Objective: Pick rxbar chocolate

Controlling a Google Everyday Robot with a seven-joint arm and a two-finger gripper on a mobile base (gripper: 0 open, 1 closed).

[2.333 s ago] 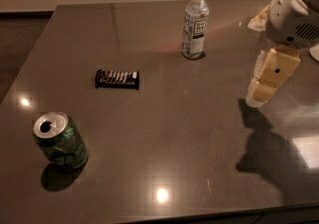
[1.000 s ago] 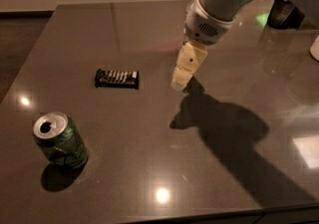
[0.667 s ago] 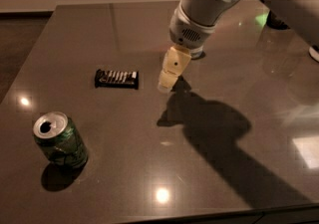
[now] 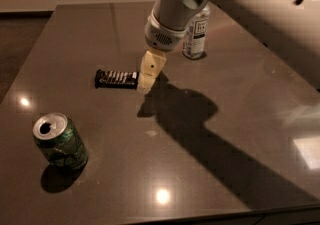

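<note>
The rxbar chocolate [image 4: 116, 79] is a small flat black bar with white lettering, lying on the dark table [image 4: 235, 169] left of centre. My gripper [image 4: 149, 74] hangs from the white arm just right of the bar's right end, its cream tip close above the table and near the bar. It holds nothing that I can see.
A green soda can [image 4: 60, 141] stands upright at the front left. A clear water bottle [image 4: 196, 34] stands behind the arm, partly hidden by it. The arm's shadow falls across the table to the right. The table's front edge runs along the bottom.
The arm has swept from the right side of the table leftward to the bar's right end. The bar, can and bottle have not moved.
</note>
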